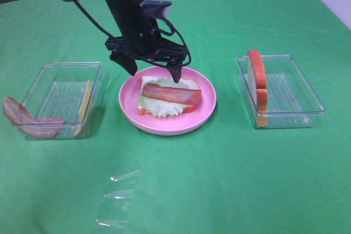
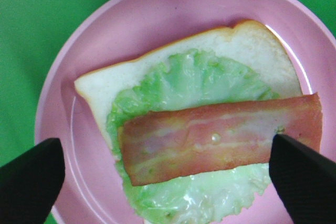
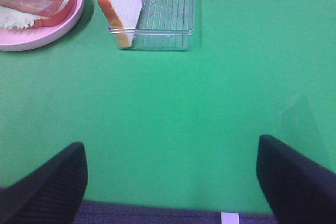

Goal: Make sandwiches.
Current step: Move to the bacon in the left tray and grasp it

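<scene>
Green cloth covers the desk; items are listed from its left side to its right.

1. Spare bacon: lies in the front left corner of the left tray, one end sticking out over the left wall.
2. Cheese slice: yellow, stands on edge against the tray's right wall, which probably leaves an edge free to pinch.
3. Left end effector: hangs just above the plate with its jaws spread wide and nothing between them. In the left wrist view they flank the bacon strip's two ends without touching it, so the strip appears to be set down, not held.
4. Sandwich: part-built, in the middle of the pink plate. Bread slice at the base, lettuce on it, bacon strip lying flat across the lettuce (no cheese and no top slice yet).
5. Right tray: clear, well apart from the plate. Upright bread leans at its left wall, crust uppermost, likely stock for the top layer.
6. Right end effector: seen only in its own wrist view, jaws wide and empty, over bare cloth short of the right tray.
</scene>
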